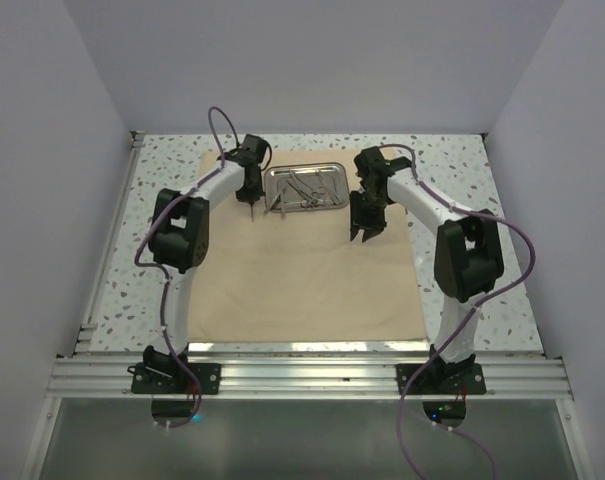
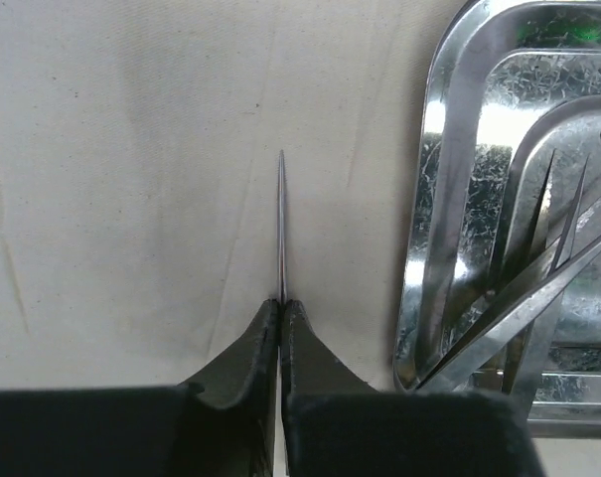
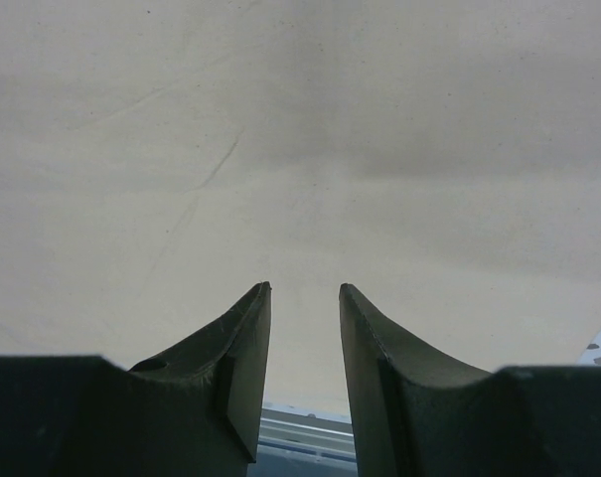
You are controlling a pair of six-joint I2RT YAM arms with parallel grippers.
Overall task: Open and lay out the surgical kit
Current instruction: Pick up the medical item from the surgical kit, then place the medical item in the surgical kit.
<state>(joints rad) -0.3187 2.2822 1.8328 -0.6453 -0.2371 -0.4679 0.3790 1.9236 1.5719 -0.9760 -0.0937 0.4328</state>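
Observation:
The beige cloth wrap (image 1: 302,270) lies spread flat on the table. The shiny steel tray (image 1: 304,168) sits on its far part with thin silver instruments (image 1: 300,192) inside. My left gripper (image 1: 253,205) hangs just left of the tray. In the left wrist view that gripper (image 2: 281,303) is shut on a slim probe (image 2: 281,224), whose point sticks out ahead over the cloth (image 2: 131,199). Tweezers (image 2: 538,288) rest in the tray (image 2: 429,199) at the right. My right gripper (image 1: 365,235) hovers right of the tray, and in its wrist view it (image 3: 305,288) is open with nothing between the fingers, above the cloth (image 3: 330,119).
The speckled tabletop (image 1: 462,170) borders the cloth on all sides. A metal rail (image 1: 302,375) runs along the near edge, where both arm bases are bolted. White walls close in the left, right and far sides.

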